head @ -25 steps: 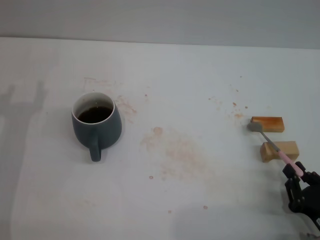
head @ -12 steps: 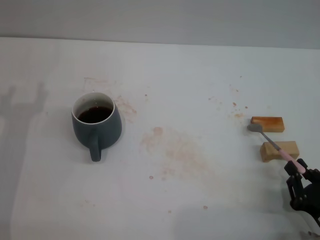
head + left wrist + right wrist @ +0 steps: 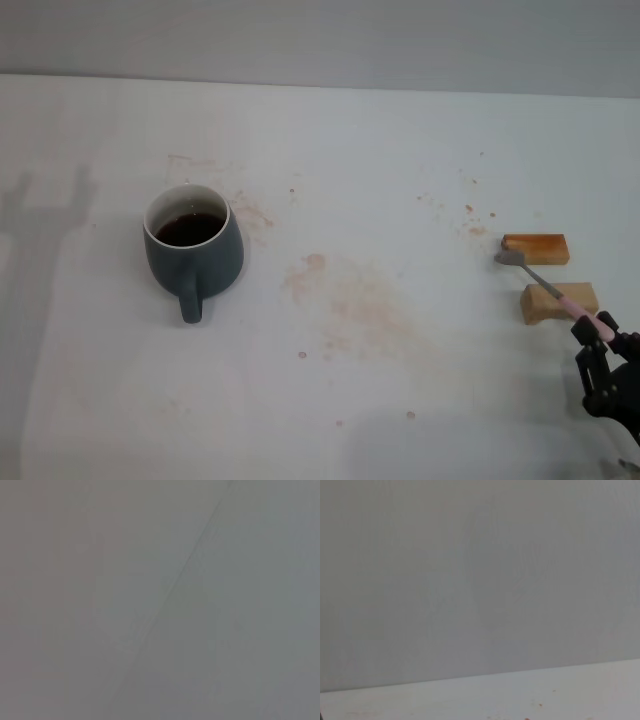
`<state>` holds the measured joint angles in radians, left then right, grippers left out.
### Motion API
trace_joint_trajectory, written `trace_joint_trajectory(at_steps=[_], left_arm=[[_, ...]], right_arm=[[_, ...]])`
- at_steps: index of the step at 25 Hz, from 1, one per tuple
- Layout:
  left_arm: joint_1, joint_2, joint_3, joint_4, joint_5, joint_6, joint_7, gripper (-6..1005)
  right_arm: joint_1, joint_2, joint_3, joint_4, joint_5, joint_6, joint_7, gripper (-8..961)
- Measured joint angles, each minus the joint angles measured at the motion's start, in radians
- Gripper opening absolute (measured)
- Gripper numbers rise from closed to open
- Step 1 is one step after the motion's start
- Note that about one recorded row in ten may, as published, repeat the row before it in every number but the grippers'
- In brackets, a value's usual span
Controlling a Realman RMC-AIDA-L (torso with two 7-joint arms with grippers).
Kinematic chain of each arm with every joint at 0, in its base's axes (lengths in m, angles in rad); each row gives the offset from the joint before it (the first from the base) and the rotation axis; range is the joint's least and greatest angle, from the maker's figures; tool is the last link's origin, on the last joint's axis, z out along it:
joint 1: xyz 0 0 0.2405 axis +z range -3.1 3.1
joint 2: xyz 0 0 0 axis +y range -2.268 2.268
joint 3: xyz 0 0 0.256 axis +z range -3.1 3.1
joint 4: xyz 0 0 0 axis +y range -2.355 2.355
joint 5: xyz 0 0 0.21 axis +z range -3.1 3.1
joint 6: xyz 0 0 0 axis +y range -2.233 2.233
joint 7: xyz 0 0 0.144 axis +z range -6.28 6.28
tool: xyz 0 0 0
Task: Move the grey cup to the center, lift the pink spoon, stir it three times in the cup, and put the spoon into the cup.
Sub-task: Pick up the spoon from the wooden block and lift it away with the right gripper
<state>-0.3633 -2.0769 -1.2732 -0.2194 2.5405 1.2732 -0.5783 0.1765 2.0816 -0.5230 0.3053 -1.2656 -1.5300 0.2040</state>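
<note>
The right gripper [image 3: 597,330], fingers clamped on the slim pink-handled metal spoon [image 3: 548,288], sat far right of the rounded blue-grey ceramic cup [image 3: 193,249], spoon bowl pointing cupward.

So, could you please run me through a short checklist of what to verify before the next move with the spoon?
1. Right gripper at the pink spoon: ok, it sits at the pink handle end near the table's right edge, clamped on it.
2. Spoon position: its handle passes over the nearer wooden block and its bowl lies beside the farther wooden block; whether it touches them, cannot tell.
3. Grey cup at the centre: not ok, it stands left of centre, handle toward the robot.
4. Cup upright with dark liquid inside: ok.
5. Path from spoon to cup: ok, only stained table between.
6. Left gripper: cannot tell, not in view.
</note>
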Motion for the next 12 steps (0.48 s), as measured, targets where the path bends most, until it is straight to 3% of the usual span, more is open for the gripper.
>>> trace_joint_trajectory(at_steps=[12], left_arm=[[-0.004,0.0,0.0,0.0,-0.003,0.0,0.0,804]], right_arm=[[0.01,-0.002,0.0,0.0,-0.001,-0.022,0.0,150]])
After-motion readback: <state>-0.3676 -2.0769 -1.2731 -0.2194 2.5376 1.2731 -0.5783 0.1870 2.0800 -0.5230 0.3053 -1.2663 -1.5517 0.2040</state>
